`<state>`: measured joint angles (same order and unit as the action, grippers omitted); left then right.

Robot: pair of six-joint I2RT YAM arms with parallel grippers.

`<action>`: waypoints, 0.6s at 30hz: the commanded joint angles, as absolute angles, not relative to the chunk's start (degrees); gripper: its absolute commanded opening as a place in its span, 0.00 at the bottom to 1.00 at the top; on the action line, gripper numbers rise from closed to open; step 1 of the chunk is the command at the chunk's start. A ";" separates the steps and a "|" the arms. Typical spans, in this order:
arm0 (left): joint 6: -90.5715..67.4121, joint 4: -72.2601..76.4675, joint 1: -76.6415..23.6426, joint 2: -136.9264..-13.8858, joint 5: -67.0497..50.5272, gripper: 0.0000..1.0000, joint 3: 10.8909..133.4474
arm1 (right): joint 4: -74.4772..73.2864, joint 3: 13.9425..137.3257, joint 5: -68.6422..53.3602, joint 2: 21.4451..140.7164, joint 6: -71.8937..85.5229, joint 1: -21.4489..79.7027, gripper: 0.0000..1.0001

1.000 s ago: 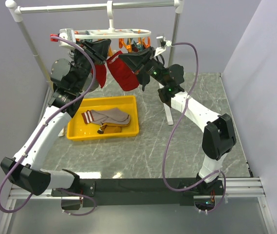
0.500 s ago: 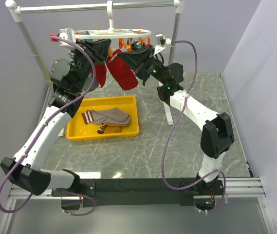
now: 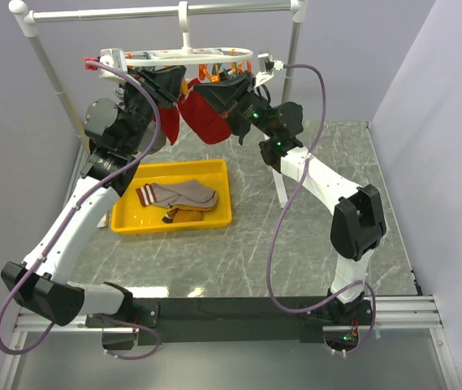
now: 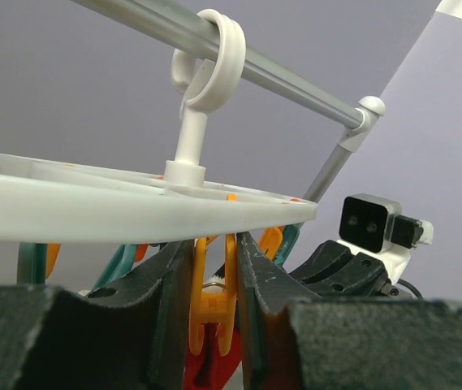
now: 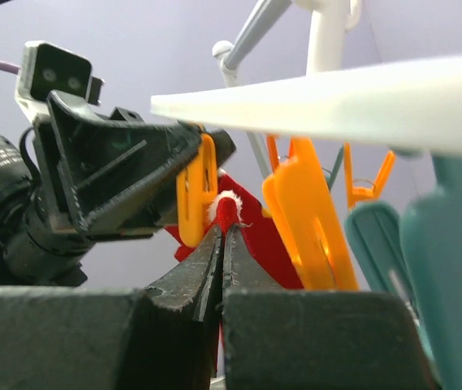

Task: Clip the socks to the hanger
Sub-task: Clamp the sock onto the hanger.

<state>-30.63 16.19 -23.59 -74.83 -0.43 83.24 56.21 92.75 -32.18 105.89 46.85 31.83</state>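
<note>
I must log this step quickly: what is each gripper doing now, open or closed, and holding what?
Left gripper: closed on an orange clothespin.
Right gripper: closed on a red sock.

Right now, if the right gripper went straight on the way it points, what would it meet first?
Probably the orange clothespin squeezed by the left gripper, just beyond the red sock that the right gripper pinches; depth is hard to judge.

Robot lab test cell, not a home: marble-patterned table (image 3: 295,244) boxed in by plain grey-violet panels (image 3: 450,122), left arm (image 3: 64,231) and right arm (image 3: 320,183) bolted to an aluminium rail (image 3: 401,313), purple cables (image 3: 275,260) looping loose.
</note>
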 commanded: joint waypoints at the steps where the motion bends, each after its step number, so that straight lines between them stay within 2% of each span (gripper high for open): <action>1: -29.18 19.51 -23.73 -72.95 -1.93 0.18 83.06 | 58.54 96.41 -31.11 105.91 47.90 31.64 0.00; 18: -27.77 19.95 -23.82 -72.33 -1.32 0.18 81.30 | 58.54 100.11 -28.65 108.46 52.82 31.64 0.00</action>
